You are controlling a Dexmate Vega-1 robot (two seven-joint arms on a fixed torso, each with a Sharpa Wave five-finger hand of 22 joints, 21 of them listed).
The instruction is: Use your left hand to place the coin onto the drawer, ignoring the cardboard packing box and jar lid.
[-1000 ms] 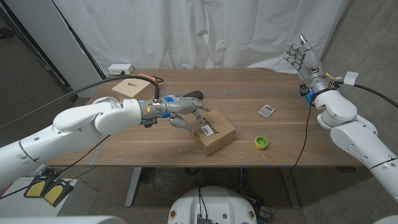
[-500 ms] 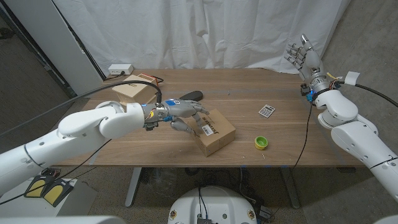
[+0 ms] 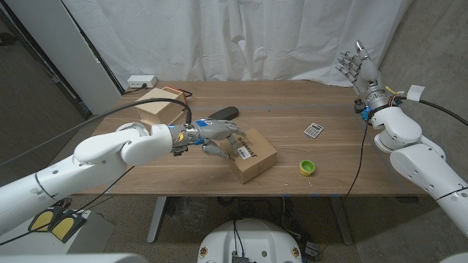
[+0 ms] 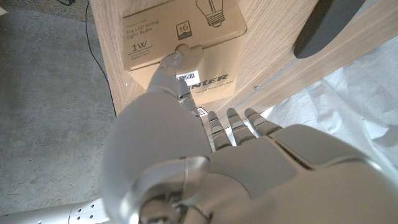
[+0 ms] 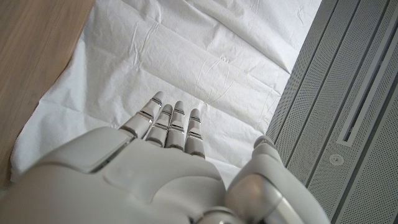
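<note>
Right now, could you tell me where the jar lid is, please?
In the head view, the yellow-green jar lid lies on the table's right side near the front edge, right of the cardboard box, below the calculator.

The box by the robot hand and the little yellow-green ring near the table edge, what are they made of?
The box looks like plain brown cardboard, matte, with a white printed label and folded edges. The ring, probably the jar lid, looks like smooth plastic, going by its bright, even colour, though it is too small to be sure. The table shows wood grain.
</note>
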